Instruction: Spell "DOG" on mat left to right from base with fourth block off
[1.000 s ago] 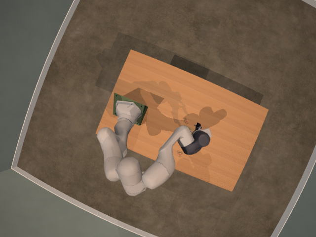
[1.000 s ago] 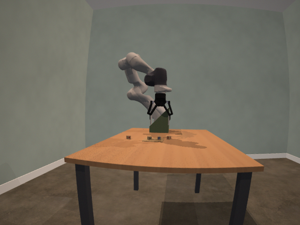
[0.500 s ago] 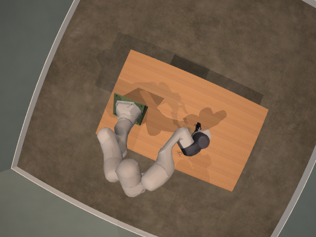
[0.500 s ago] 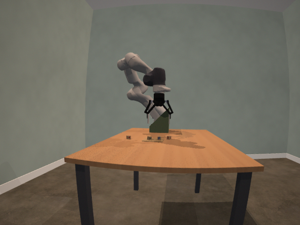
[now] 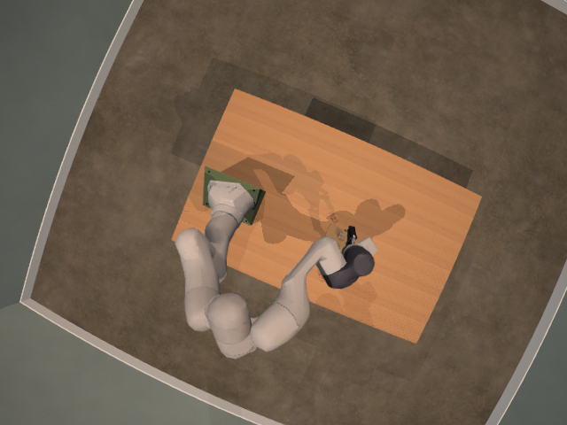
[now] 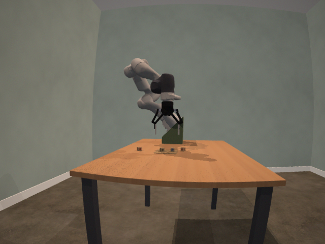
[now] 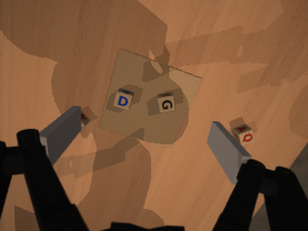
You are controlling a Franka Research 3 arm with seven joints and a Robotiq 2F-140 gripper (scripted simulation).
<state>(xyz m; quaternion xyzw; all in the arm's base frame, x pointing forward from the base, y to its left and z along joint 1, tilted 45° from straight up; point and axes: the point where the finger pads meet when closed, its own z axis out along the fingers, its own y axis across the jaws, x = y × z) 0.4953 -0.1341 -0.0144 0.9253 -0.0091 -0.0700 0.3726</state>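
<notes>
On the mat sit the D block and, at its 3 o'clock, the G block. The O block waits off the mat, at 9 o'clock. The gripper hangs wide apart, holding nothing. Blocks look small, hard, light; pinch two flat sides.
</notes>
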